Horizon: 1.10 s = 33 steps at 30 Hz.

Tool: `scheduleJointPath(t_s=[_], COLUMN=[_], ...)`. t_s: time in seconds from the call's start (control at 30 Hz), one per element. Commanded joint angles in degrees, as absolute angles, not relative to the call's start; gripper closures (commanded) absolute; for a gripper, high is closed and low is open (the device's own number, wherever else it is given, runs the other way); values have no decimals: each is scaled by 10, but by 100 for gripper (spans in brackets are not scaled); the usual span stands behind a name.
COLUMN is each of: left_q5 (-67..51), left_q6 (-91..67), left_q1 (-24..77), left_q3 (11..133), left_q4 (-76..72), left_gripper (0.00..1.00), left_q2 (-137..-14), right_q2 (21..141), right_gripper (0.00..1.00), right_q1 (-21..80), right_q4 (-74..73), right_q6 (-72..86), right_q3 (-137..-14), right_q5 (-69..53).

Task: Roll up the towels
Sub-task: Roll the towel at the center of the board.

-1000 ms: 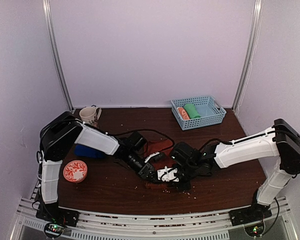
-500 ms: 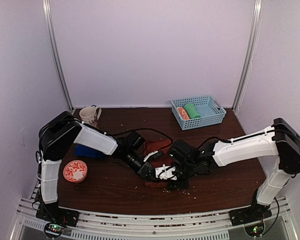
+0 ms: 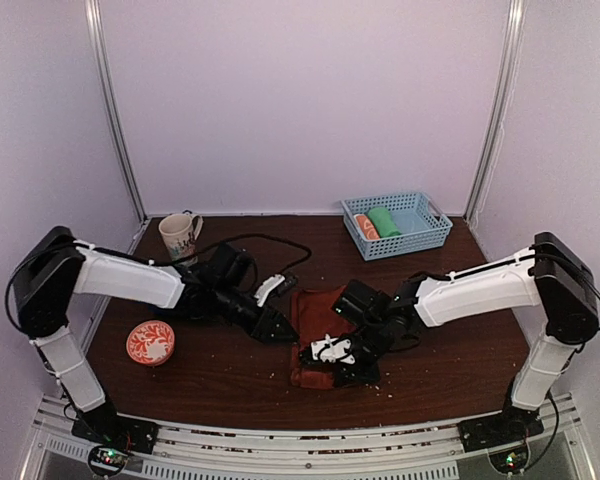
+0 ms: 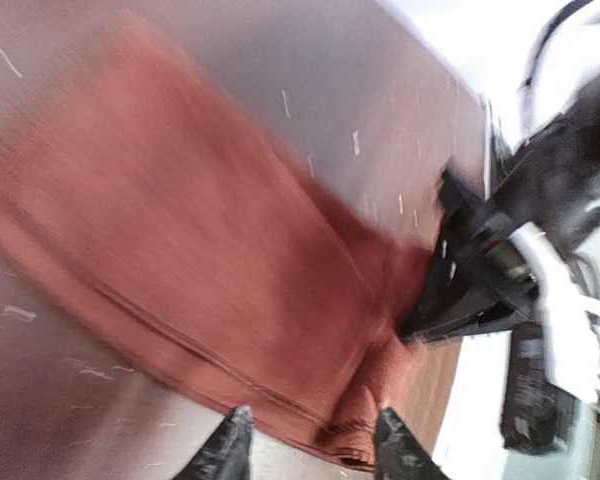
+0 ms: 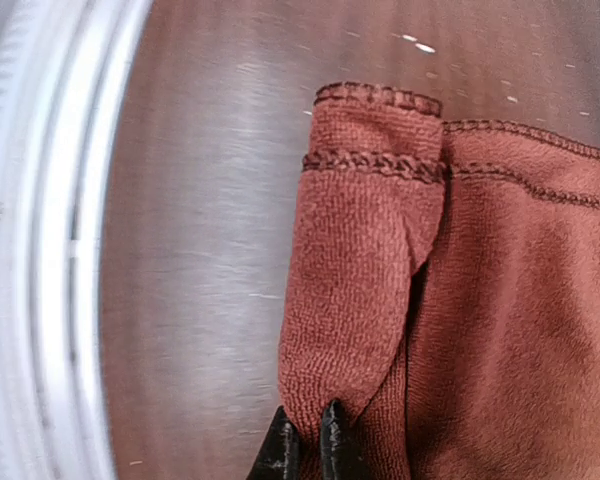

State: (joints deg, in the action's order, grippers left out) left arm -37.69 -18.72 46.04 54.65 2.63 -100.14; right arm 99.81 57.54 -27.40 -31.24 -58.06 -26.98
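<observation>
The rust-brown towel point(image 3: 315, 310) lies flat on the dark table, with its near end folded over into a small flap point(image 5: 365, 260). My right gripper point(image 5: 307, 445) is shut on the edge of that flap; in the top view it point(image 3: 330, 362) sits low at the towel's near end. My left gripper point(image 4: 312, 450) is open and empty, with its fingertips point(image 4: 225, 450) just above the towel's left edge; in the top view it point(image 3: 280, 330) is left of the towel. The left wrist view is blurred. The towel point(image 4: 210, 250) fills part of it. The royal blue towel is hidden behind the left arm.
A blue basket point(image 3: 420, 237) at the back right holds a green rolled towel point(image 3: 384, 221) and an orange-and-white one point(image 3: 365, 227). A mug point(image 3: 179, 233) stands at the back left. A red patterned dish point(image 3: 150, 341) sits near the left front. Crumbs dot the table.
My left arm has swung back to the left, away from the towel's near end, and its gripper now stands open. The right gripper has stayed on the near end, shifting slightly toward the front.
</observation>
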Motion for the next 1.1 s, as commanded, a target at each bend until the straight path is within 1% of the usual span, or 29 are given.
scheduleJointPath(t_s=[0.0, 0.07, 0.13, 0.2, 0.33, 0.43, 0.7, 0.87, 0.97, 1.07], left_q5=[-209, -149, -117, -75, 25, 23, 30, 26, 49, 61], left_q6=[-180, -153, -129, -86, 41, 91, 194, 221, 211, 209], left_q1=[465, 490, 512, 552, 670, 705, 734, 734, 734, 734], left_q3=[445, 399, 369, 367, 387, 430, 553, 588, 605, 598], left_q4=[-107, -140, -162, -149, -121, -92, -26, -2, 15, 9], left_gripper=[54, 50, 50, 51, 52, 54, 55, 60, 62, 70], left_q2=[-867, -816, -784, -776, -795, -845, -993, -1061, -1090, -1097], right_q2=[1045, 1083, 1125, 1167, 1256, 1295, 1306, 1301, 1300, 1299], right_gripper=[100, 100, 100, 100, 100, 100, 100, 100, 100, 100], right_q1=[522, 491, 461, 435, 400, 392, 391, 391, 392, 391], right_q4=[-444, -494, -501, -517, -616, -671, -660, -661, -662, -662], right_q6=[-320, -341, -329, -321, -376, -401, -372, -372, -373, -374], right_q3=[-640, -672, -688, -713, -782, -815, -822, -818, -819, -820], right_q5=[-475, -554, -575, -591, -630, -646, -634, -637, -639, -642])
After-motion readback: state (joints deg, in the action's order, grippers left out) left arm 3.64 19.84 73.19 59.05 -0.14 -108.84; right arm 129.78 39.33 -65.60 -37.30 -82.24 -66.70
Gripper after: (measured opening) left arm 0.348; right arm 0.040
